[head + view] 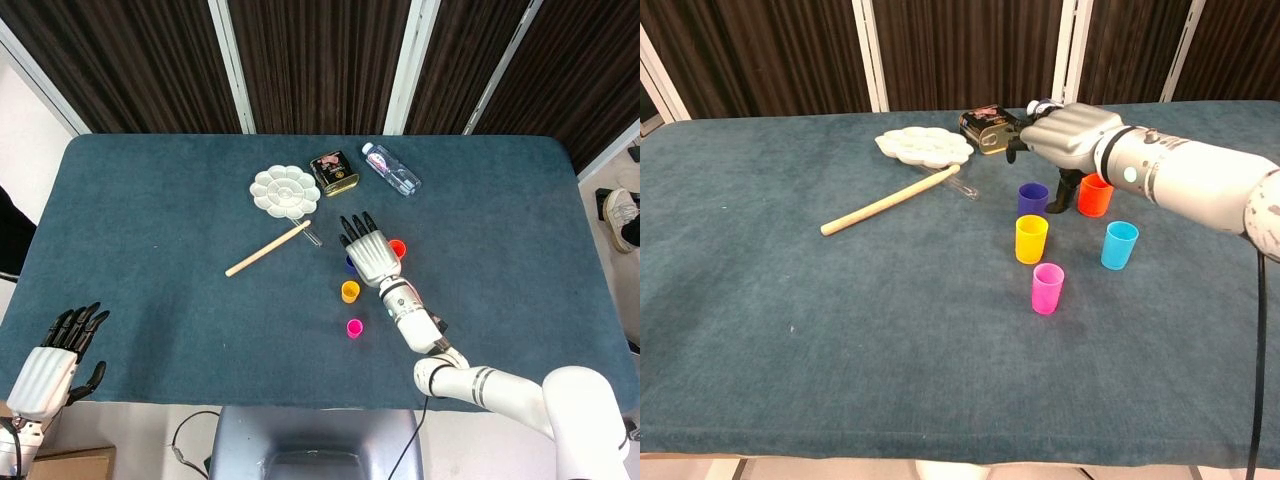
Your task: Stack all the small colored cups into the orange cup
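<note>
Five small cups stand apart on the blue cloth: orange [1095, 195], purple [1033, 197], yellow [1031, 238], cyan [1119, 245] and pink [1047, 288]. My right hand [1070, 135] hovers flat above the purple cup, just left of the orange one, fingers stretched out and holding nothing. In the head view this right hand [368, 250] covers most of the purple cup [348, 264], leaves a sliver of the orange cup [398, 247] showing, and its forearm hides the cyan cup. Yellow [349, 291] and pink [354, 327] show below it. My left hand [55, 355] is empty at the near left edge.
Behind the cups lie a white paint palette [923, 146], a dark tin [990, 128] and a plastic bottle [392, 168] on its side. A wooden stick [890, 200] lies slanted to the left of the cups, with a small clear tube at its far end.
</note>
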